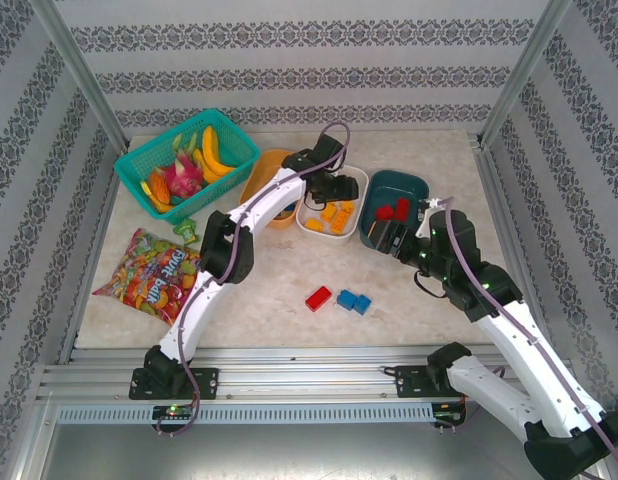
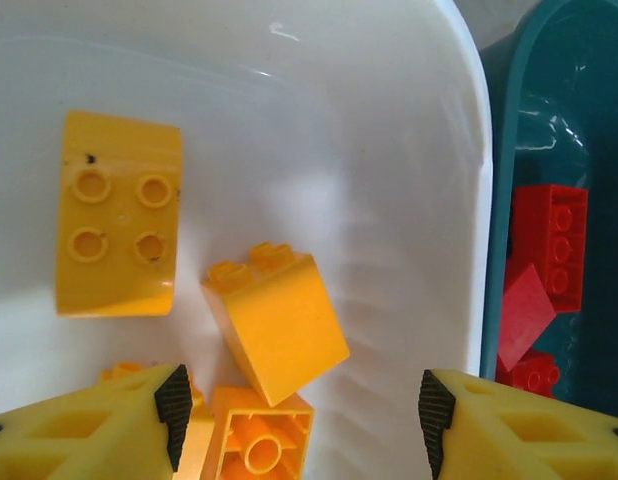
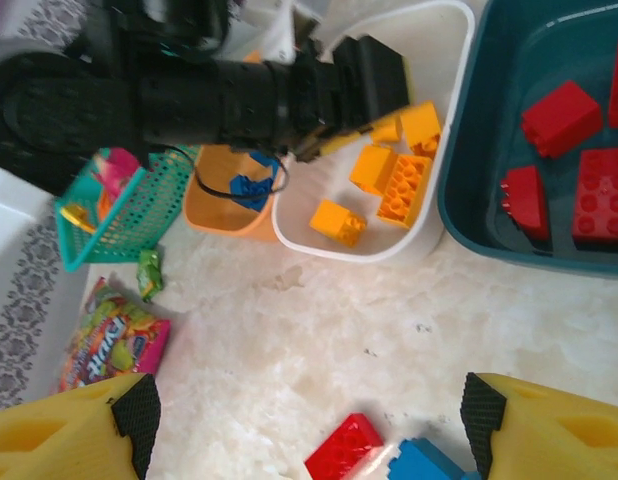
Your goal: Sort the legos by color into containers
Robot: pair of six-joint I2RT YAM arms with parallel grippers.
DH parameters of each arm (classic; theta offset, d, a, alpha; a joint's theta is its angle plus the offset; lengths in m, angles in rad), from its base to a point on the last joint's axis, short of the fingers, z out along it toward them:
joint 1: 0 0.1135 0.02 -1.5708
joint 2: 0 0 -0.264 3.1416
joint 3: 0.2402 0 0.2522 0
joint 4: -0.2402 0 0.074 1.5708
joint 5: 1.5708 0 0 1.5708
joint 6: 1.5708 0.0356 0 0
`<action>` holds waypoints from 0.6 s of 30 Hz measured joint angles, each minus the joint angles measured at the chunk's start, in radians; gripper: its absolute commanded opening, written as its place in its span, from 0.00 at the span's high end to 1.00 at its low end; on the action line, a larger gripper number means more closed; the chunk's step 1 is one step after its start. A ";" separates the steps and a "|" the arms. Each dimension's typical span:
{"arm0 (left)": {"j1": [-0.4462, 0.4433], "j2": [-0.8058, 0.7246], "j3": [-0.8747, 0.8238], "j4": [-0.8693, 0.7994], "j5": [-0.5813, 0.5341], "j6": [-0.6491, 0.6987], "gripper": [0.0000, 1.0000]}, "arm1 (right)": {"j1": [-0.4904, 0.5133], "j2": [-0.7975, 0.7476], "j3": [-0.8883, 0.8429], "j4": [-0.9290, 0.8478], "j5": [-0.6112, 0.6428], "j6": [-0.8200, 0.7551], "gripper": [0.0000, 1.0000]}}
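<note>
Yellow lego (image 2: 277,322) just beyond left jaws

Top view high overhead, left wrist close, right wrist farther, sharing white bowl (image 2: 379,130)

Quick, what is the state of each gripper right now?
Left gripper: open, holding nothing, over the white bowl.
Right gripper: open, holding nothing.

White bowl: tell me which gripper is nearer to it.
Left. The left gripper hangs open just above the white bowl, over the orange-yellow legos in it. The right gripper is farther off, over the table by the near side of the teal bowl.
</note>
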 measured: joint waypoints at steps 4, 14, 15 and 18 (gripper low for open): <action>0.000 -0.133 -0.088 -0.020 -0.025 0.000 0.35 | 0.000 0.020 0.026 -0.064 0.013 0.001 0.25; -0.050 -0.710 -0.665 0.041 0.011 0.081 0.38 | 0.028 0.049 0.060 -0.251 0.072 0.060 0.30; -0.071 -0.740 -0.724 0.047 0.011 0.093 0.37 | 0.032 0.048 0.064 -0.268 0.074 0.061 0.31; -0.128 -0.814 -0.917 0.055 0.006 0.092 0.36 | 0.075 0.061 0.085 -0.300 0.079 0.053 0.30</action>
